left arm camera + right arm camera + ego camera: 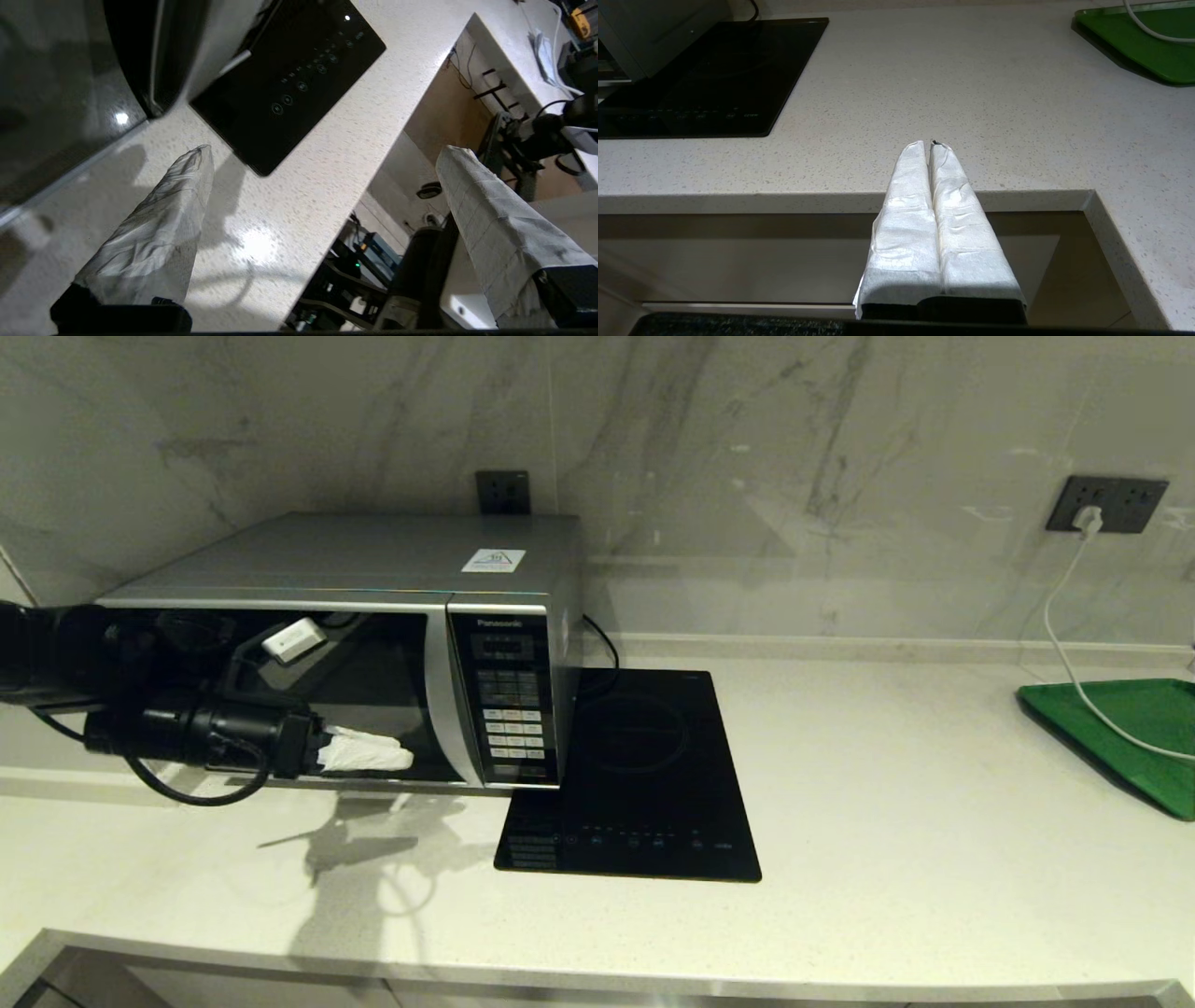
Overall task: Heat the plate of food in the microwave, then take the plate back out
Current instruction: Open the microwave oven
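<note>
The silver-grey Panasonic microwave (373,555) stands at the back left of the counter with its dark glass door (373,681) closed. My left gripper (392,754) hovers low in front of that door, left of the curved handle strip (443,700). In the left wrist view the left gripper (327,150) is open, its white-wrapped fingers (159,224) wide apart with nothing between them. My right gripper (927,143) is shut and empty, parked at the counter's front edge, out of the head view. The plate of food is hidden or out of view.
A flat black glass hob (644,775) lies right beside the microwave. A green tray (1139,728) sits at the far right with a white cable (1074,653) running across it from a wall socket. The counter's front edge (831,198) drops off below the right gripper.
</note>
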